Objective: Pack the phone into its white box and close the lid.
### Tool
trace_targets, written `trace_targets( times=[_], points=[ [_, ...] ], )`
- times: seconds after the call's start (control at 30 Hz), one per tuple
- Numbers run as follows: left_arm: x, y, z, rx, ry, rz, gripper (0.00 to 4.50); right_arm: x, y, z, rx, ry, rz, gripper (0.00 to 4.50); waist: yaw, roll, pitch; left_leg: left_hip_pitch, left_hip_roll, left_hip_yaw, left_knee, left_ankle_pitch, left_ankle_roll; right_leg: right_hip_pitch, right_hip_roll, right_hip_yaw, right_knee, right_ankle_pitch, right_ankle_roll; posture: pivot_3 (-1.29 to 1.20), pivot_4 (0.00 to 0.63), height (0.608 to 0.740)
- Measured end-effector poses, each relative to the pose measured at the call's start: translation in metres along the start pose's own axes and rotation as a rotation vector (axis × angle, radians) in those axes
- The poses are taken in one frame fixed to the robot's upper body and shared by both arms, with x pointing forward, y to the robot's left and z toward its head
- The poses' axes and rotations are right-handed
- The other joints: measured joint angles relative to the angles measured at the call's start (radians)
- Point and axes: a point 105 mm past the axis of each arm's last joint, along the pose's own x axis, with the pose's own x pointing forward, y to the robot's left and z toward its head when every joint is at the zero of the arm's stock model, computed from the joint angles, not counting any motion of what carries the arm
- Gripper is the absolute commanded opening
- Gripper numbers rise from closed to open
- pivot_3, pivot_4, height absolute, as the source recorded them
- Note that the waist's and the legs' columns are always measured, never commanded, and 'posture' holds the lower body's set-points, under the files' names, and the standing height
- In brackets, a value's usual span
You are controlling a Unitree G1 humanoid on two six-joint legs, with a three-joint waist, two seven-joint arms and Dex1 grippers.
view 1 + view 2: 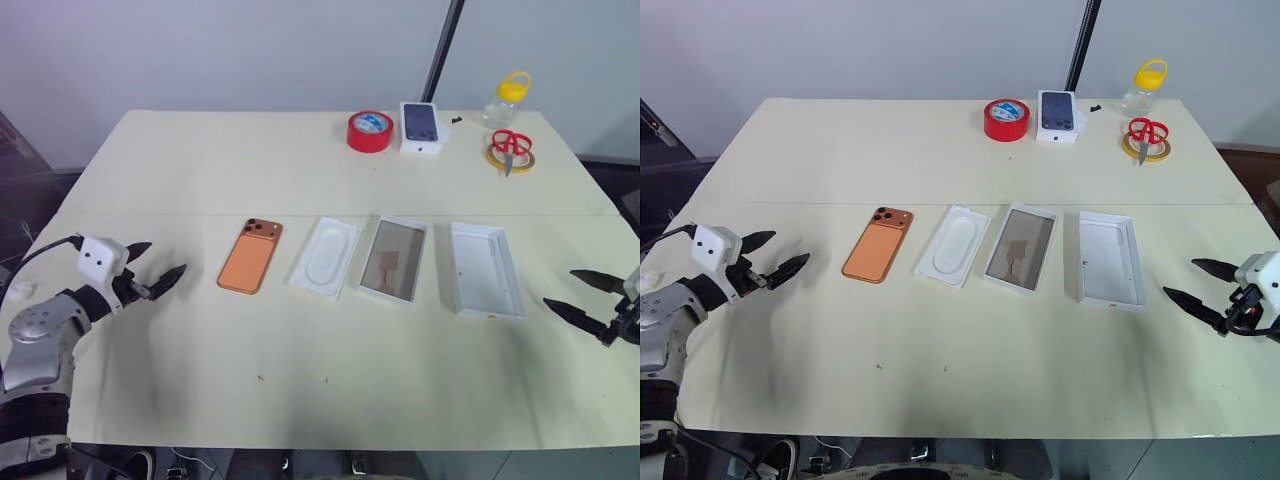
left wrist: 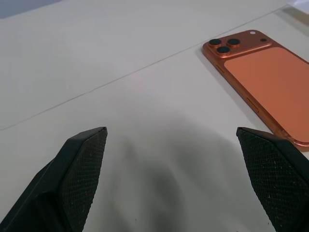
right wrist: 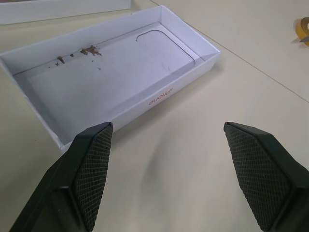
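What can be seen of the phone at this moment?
The phone is a slim orange-copper rectangle with rounded corners, smooth and matte-looking. It lies flat, back up, on the table, its raised three-lens camera cluster at the far end. It is leftmost in a row of four pieces, beside the white insert but apart from it. Nothing touches it; the left gripper hangs short of it, jaws open.

Head stereo pair looks down over the whole table [image 1: 300,400] — wrist cameras sit low, close to it.
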Motion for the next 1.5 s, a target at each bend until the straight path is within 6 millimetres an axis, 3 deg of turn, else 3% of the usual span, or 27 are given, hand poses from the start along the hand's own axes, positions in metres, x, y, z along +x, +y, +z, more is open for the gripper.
trace_targets(
  times=[0.4,0.5,0.63,0.7,0.77,0.83,1.0,1.3,1.5],
  points=[
    [0.001,-0.001,0.000,-0.006,-0.003,0.007,4.50,0.002,-0.001,0.002,-0.001,-0.006,0.000,3.84,0.000,0.000,0.000,0.000,0.000,0.000,0.000,0.000,0.000,0.000,0.000,0.000,0.000,0.000,0.000,0.00,0.150,0.740],
    [0.012,-0.003,0.003,-0.054,0.013,0.039,4.50,0.006,0.002,0.004,-0.003,-0.009,0.008,3.84,0.001,0.000,0.000,0.000,0.000,0.000,0.001,0.000,0.000,0.000,0.000,0.000,0.001,0.000,0.000,0.00,0.150,0.740],
    [0.047,-0.033,0.046,-0.171,-0.018,-0.068,4.50,0.036,0.015,0.038,-0.080,-0.090,0.058,3.84,0.003,0.000,0.000,-0.001,0.000,-0.001,0.005,0.000,0.000,0.000,0.001,0.000,0.004,0.002,0.003,0.00,0.150,0.740],
    [0.067,-0.060,0.072,-0.271,-0.029,-0.171,4.50,0.057,0.025,0.072,-0.148,-0.168,0.082,3.84,0.000,0.000,0.000,-0.001,0.000,-0.001,0.006,0.001,0.000,0.000,0.001,0.001,0.004,0.003,0.005,0.00,0.150,0.740],
    [0.082,-0.086,0.085,-0.323,-0.013,-0.259,4.50,0.070,0.038,0.099,-0.198,-0.218,0.120,3.84,-0.001,0.000,0.000,-0.001,0.000,-0.001,0.006,0.002,-0.001,0.000,0.002,0.001,0.004,0.003,0.005,0.00,0.150,0.740],
    [0.095,-0.100,0.081,-0.353,0.052,-0.285,4.50,0.079,0.053,0.115,-0.227,-0.239,0.170,3.84,0.001,0.000,0.000,-0.001,0.000,-0.002,0.004,0.003,-0.003,0.000,0.004,0.001,0.004,0.003,0.005,0.00,0.150,0.740],
    [0.121,-0.118,0.075,-0.524,0.175,-0.310,4.50,0.095,0.085,0.132,-0.236,-0.273,0.283,3.84,0.004,-0.002,0.001,-0.004,-0.001,-0.002,0.005,0.006,-0.008,-0.002,0.004,0.001,0.003,0.002,0.005,0.00,0.150,0.740],
    [0.131,-0.159,0.066,-0.681,0.315,-0.419,4.50,0.095,0.091,0.130,-0.254,-0.265,0.296,3.84,0.002,-0.002,0.001,-0.004,0.000,-0.002,0.004,0.007,-0.009,-0.001,0.004,0.001,0.001,0.002,0.006,0.00,0.150,0.740],
    [0.135,-0.162,0.060,-0.685,0.356,-0.393,4.50,0.095,0.094,0.133,-0.272,-0.269,0.292,3.84,0.003,-0.002,0.001,-0.002,-0.001,-0.002,0.005,0.007,-0.010,0.000,0.004,0.001,0.002,0.002,0.006,0.00,0.150,0.740]
  ],
)
